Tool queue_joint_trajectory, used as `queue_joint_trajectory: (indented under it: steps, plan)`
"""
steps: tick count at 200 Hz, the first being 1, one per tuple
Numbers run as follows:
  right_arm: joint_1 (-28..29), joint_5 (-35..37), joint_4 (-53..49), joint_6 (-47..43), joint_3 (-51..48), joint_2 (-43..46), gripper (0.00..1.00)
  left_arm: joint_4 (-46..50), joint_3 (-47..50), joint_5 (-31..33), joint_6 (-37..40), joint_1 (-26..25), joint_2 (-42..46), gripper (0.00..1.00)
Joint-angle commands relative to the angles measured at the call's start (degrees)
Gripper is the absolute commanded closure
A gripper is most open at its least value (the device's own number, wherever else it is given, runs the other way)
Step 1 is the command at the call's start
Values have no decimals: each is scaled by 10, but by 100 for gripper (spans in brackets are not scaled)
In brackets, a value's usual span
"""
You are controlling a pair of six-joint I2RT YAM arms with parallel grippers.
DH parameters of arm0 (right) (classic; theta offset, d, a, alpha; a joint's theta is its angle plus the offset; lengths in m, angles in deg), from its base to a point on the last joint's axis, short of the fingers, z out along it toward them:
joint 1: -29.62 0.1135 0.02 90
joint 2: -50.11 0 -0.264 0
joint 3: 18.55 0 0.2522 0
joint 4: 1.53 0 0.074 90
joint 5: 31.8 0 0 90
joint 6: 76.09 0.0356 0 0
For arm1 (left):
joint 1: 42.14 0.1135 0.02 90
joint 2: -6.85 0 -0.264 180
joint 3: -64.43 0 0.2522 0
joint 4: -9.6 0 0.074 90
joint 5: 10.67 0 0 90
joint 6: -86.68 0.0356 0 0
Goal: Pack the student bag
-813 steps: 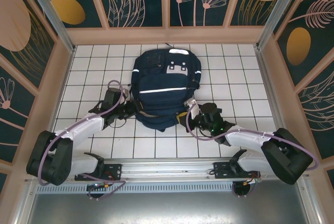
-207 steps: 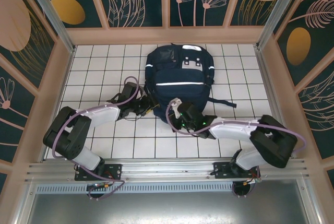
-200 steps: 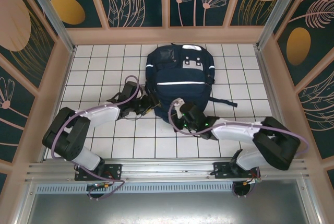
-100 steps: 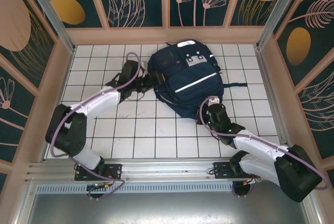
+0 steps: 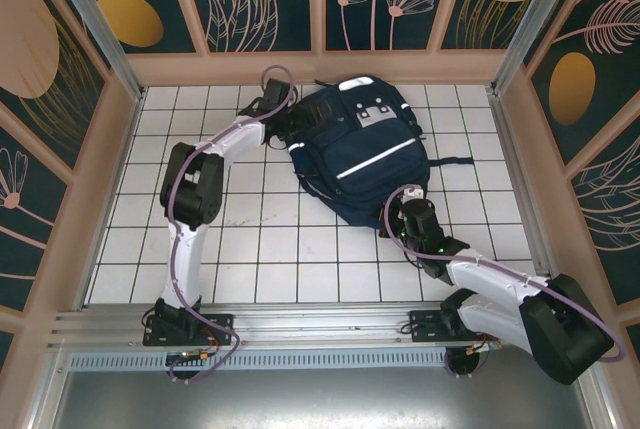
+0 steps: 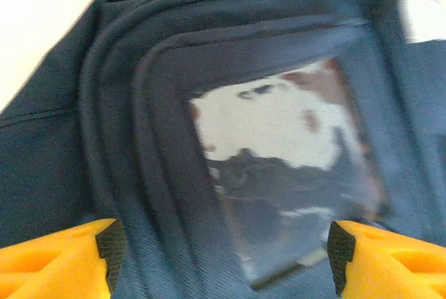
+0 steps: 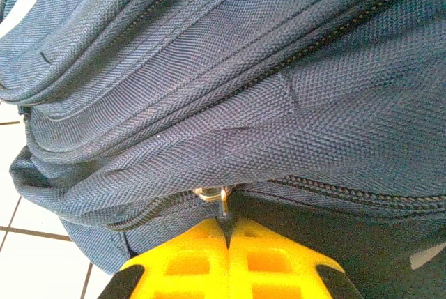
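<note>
1. The student bag (image 5: pixel 360 164) lies flat on the white-tiled desk (image 5: pixel 200 249), in the far middle-right part. It is turned at an angle, with its labelled top toward the far wall and its bottom toward the near right.
2. A white reflective stripe (image 5: pixel 376 158) runs slantwise across the bag's front. One dark strap (image 5: pixel 452 162) trails out onto the tiles on the right side.
3. The left arm is stretched far out. The left claw (image 5: pixel 283 121) sits at the bag's upper-left corner, against the fabric.
4. Left wrist view: the left claw (image 6: pixel 223 257) is spread wide, one yellow fingertip (image 6: pixel 63 261) at each lower corner of the picture. Nothing is held between them. The fingertips look to be resting on or just above the cloth; I cannot tell which.
5. Between those tips is navy fabric with a clear window pocket (image 6: pixel 286 166), which shows pale and dark reflections. The picture is blurred.
6. The right claw (image 5: pixel 403 201) is at the bag's lower-right edge, touching it, with the arm lying low across the tiles behind it.
7. Right wrist view: the right claw (image 7: pixel 226 233) has its yellow fingers pressed together, pinching a small metal zipper pull (image 7: pixel 221 201) at the bag's lower seam.
8. Zipper tracks run across the folds of fabric above the pull. A strip of tiled desk shows at the lower left, under the bag's edge.
</note>
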State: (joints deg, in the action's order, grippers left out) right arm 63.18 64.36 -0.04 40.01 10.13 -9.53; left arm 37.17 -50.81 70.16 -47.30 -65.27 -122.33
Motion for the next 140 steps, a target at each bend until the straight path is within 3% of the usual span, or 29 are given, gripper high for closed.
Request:
queue_joint_trajectory:
  steps: [1, 24, 52, 64, 88, 107, 140]
  plan:
    - [-10, 16, 29, 14, -10, 6, 100, 30, 6, 26, -22, 5, 5, 22]
    - [-12, 14, 41, 13, -18, 1, 100, -33, 47, -19, -48, 6, 6, 23]
    - [-12, 2, 56, 14, -22, -13, 100, -73, 21, -67, -58, 7, -28, 31]
    - [-12, -1, 58, 16, -21, -16, 100, -87, 7, -77, -59, 8, -40, 40]
    - [-12, 0, 53, 17, -19, -14, 100, -101, -2, -84, -67, 13, -55, 77]
    - [-14, 7, 40, 12, -15, -4, 100, -133, 46, -84, -82, 19, -34, 99]
    - [-19, 0, 32, 4, -10, 2, 100, -207, 185, -69, -115, 38, 52, 100]
